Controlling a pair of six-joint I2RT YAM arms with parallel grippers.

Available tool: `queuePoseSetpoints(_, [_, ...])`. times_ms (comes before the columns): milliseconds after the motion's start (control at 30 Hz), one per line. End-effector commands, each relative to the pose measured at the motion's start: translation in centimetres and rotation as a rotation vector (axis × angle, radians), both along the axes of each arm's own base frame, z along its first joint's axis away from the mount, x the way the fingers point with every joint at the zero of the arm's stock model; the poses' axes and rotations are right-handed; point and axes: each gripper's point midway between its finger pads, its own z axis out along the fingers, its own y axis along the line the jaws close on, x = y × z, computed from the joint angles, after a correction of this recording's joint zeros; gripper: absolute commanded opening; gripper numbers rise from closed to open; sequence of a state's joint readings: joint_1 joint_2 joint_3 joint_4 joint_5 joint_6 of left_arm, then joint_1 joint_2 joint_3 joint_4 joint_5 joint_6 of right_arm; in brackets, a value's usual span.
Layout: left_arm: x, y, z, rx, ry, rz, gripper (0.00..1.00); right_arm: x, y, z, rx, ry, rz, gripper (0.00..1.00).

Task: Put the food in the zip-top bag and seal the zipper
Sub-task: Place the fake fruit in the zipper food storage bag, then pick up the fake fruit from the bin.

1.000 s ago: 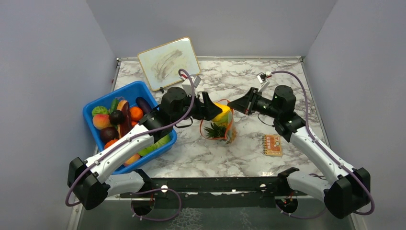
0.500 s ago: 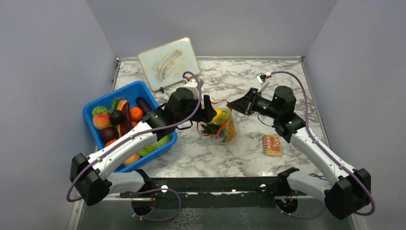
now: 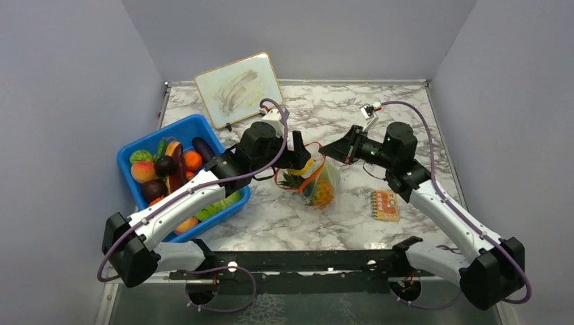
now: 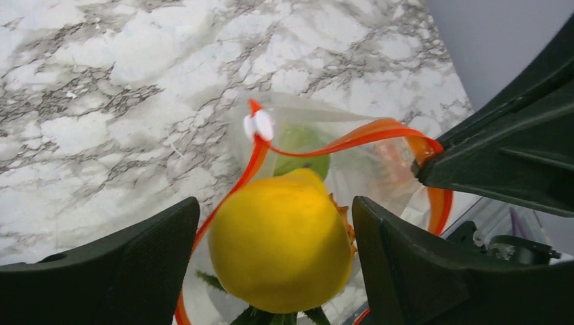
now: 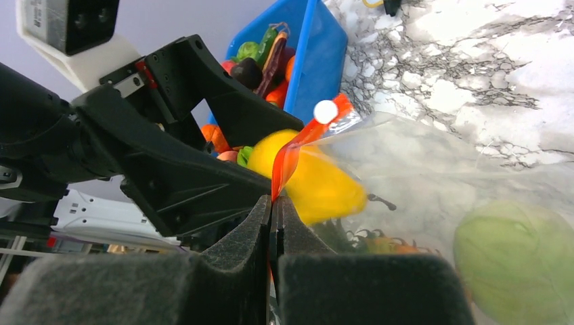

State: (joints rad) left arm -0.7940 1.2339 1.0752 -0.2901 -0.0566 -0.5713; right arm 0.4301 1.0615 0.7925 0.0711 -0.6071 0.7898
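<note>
Lowered since a second ago, the left gripper (image 4: 275, 203) is now held at the mouth of the zip-top bag (image 3: 326, 177). The bag is leaned over, its bottom shifted toward the right arm. The left gripper's fingers (image 4: 101, 271) are spread about as wide as the yellow fruit (image 4: 281, 250) framed between them, just above the bag's opening. Whether the fruit is gripped or already let go cannot be told. Its lower part is visible in the left wrist view.

The right gripper (image 5: 274, 203) is pressed together on the zipper (image 4: 352, 137), pinching the orange-red strip and holding that side of the rim up. A white slider (image 4: 258, 124) is seen at the strip's far end. Inside the bag, a green fruit (image 5: 520, 261) and spiky green leaves (image 3: 292, 180) are made out through the crinkled plastic; the other contents are blurred.

To the left of the bag, the blue tub (image 3: 135, 150) is filled with more toy fruits (image 3: 143, 170). A whiteboard (image 3: 238, 89) is propped at the far edge of the marble table (image 3: 379, 115).
</note>
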Motion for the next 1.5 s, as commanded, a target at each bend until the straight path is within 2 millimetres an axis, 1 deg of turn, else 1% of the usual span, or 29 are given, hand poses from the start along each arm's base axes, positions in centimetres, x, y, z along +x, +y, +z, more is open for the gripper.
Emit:
queuePoseSetpoints(0, [-0.9,-1.4,4.1,-0.153,-0.107,-0.082,0.93,-0.6,0.4,2.3,0.043,-0.068,0.029,0.01])
queuePoseSetpoints(33, [-1.1,-1.5,4.5,-0.169,-0.124,-0.100,0.98,-0.6,0.4,2.2,0.043,-0.068,0.029,0.01])
queuePoseSetpoints(67, [-1.4,-1.5,4.7,-0.179,-0.134,-0.113,0.99,-0.5,0.4,2.2,0.042,-0.068,0.030,0.01])
queuePoseSetpoints(167, [-1.5,-1.2,5.0,-0.181,-0.144,-0.105,0.99,-0.6,0.4,2.2,0.042,-0.070,0.031,0.01])
queuePoseSetpoints(267, [-1.3,-0.5,4.7,-0.143,-0.148,-0.081,0.97,-0.6,0.4,2.0,0.043,-0.066,0.032,0.01])
queuePoseSetpoints(367, [-1.1,0.2,4.3,-0.098,-0.156,-0.067,0.95,-0.7,0.3,2.0,0.043,-0.068,0.031,0.01])
queuePoseSetpoints(467, [-0.9,1.1,4.1,-0.048,-0.176,-0.047,0.89,-0.8,0.3,1.9,0.043,-0.069,0.032,0.01])
queuePoseSetpoints(533, [-0.8,1.8,3.9,-0.014,-0.188,-0.035,0.87,-0.8,0.3,1.8,0.040,-0.067,0.029,0.01])
queuePoseSetpoints(700, [-1.2,3.5,4.7,0.046,-0.254,-0.033,0.82,-0.7,0.3,1.7,0.036,-0.067,0.024,0.01])
queuePoseSetpoints(767, [-1.0,4.7,5.0,0.076,-0.282,0.003,0.82,-0.6,0.2,1.6,0.034,-0.067,0.023,0.01])
queuePoseSetpoints(867, [-0.5,7.0,5.0,0.125,-0.296,0.102,0.82,-0.5,0.4,1.8,0.031,-0.067,0.030,0.01])
queuePoseSetpoints(1067, [0.6,13.3,4.1,0.253,-0.269,0.428,0.87,-0.4,0.1,2.3,0.022,-0.095,0.011,0.01])
queuePoseSetpoints(1167, [1.0,15.9,3.8,0.315,-0.260,0.553,0.89,-0.4,0.1,2.2,0.019,-0.095,0.017,0.01])
queuePoseSetpoints(1300, [1.7,18.6,3.4,0.358,-0.238,0.653,0.88,-0.5,0.3,2.1,0.016,-0.094,0.033,0.01])
queuePoseSetpoints(1467, [3.7,22.2,1.6,0.383,-0.161,0.733,0.88,-0.8,0.1,2.1,0.014,-0.099,0.033,0.01])
